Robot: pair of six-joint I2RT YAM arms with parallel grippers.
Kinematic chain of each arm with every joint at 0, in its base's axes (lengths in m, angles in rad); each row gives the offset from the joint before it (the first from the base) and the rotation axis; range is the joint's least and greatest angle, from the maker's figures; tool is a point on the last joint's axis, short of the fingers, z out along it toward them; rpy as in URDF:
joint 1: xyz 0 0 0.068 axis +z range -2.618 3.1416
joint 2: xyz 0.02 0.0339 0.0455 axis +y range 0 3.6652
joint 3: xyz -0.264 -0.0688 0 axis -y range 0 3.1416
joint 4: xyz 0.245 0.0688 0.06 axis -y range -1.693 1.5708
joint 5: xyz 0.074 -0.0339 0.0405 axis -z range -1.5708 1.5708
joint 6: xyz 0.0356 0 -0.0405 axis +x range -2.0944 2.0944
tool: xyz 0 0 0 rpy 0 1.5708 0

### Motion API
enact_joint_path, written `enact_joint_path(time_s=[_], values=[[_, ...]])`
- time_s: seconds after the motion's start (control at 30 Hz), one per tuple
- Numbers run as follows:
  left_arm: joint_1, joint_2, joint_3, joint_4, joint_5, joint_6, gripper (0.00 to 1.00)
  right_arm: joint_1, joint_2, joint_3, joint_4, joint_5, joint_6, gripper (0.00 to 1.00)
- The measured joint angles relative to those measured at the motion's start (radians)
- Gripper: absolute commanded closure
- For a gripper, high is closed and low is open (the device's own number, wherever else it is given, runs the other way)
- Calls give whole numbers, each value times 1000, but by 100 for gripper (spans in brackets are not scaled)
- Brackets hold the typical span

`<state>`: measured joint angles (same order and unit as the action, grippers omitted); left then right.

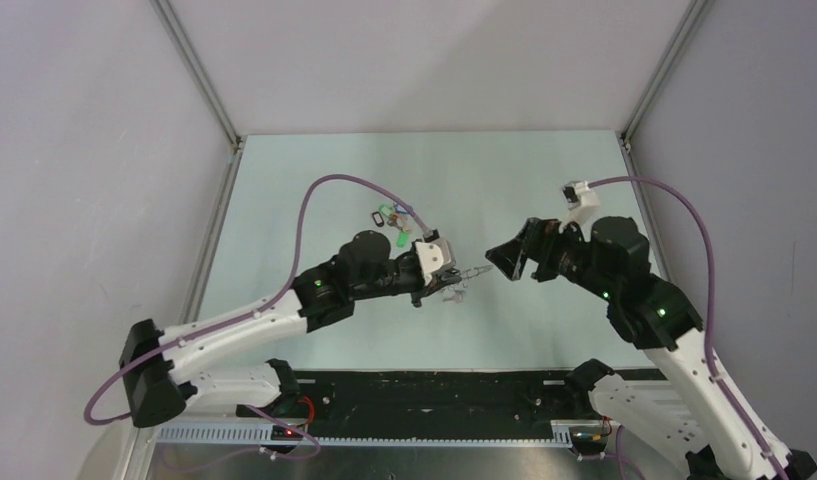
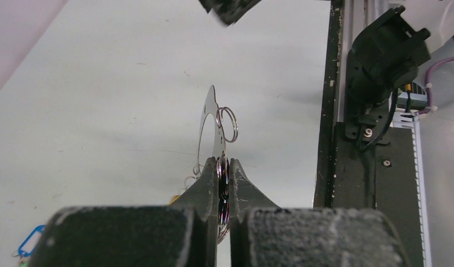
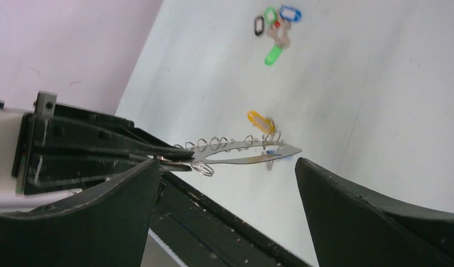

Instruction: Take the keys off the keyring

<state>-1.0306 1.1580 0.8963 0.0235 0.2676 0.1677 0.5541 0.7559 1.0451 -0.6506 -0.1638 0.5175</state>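
Pinched edge-on by the left gripper's [image 2: 220, 167] pressed-together fingers, the keyring [image 2: 212, 119] is held above the table [image 1: 544, 180], an orange key [image 3: 257, 119] at its fringe; the right gripper [image 3: 227, 167] stands spread wide at its free end; a hard tug might twist the loop out of that thin pinch.

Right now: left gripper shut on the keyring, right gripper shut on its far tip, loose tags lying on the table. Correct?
One thing is wrong: the right gripper is open, not shut. The right wrist view shows it spread wide either side of the tip of the keyring, apart from it. The left gripper is shut on the keyring, and the loose tags do lie on the table.
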Motion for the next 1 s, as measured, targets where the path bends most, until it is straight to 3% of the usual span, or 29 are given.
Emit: enact_joint_path(time_s=[0.3,0.57,0.7,0.77,0.8,0.83,0.87,0.9,0.93,0.97,1.0], values=[[22,-64,140,-190,76,6,100,10,-184,-158,261,-206,-257,1],[93,-52,250,-279,236,-55,100,61,-134,-205,396,-359,-514,20],[106,-43,275,-306,300,-81,100,88,-78,-205,441,-414,-588,46],[108,-43,277,-320,323,-87,100,100,-56,-205,454,-434,-613,74],[108,-43,278,-324,330,-89,98,108,-40,-206,456,-445,-621,83],[108,-43,278,-328,327,-89,94,114,-32,-206,457,-455,-633,97],[113,-46,278,-341,329,-90,76,119,-30,-209,453,-468,-645,99],[120,-49,278,-348,334,-90,65,124,-30,-211,452,-484,-658,100],[123,-55,278,-352,330,-89,43,129,-33,-212,453,-496,-668,100],[123,-61,278,-349,312,-89,32,134,-37,-212,454,-502,-667,100],[122,-71,278,-344,290,-86,11,137,-43,-212,454,-498,-665,100]])
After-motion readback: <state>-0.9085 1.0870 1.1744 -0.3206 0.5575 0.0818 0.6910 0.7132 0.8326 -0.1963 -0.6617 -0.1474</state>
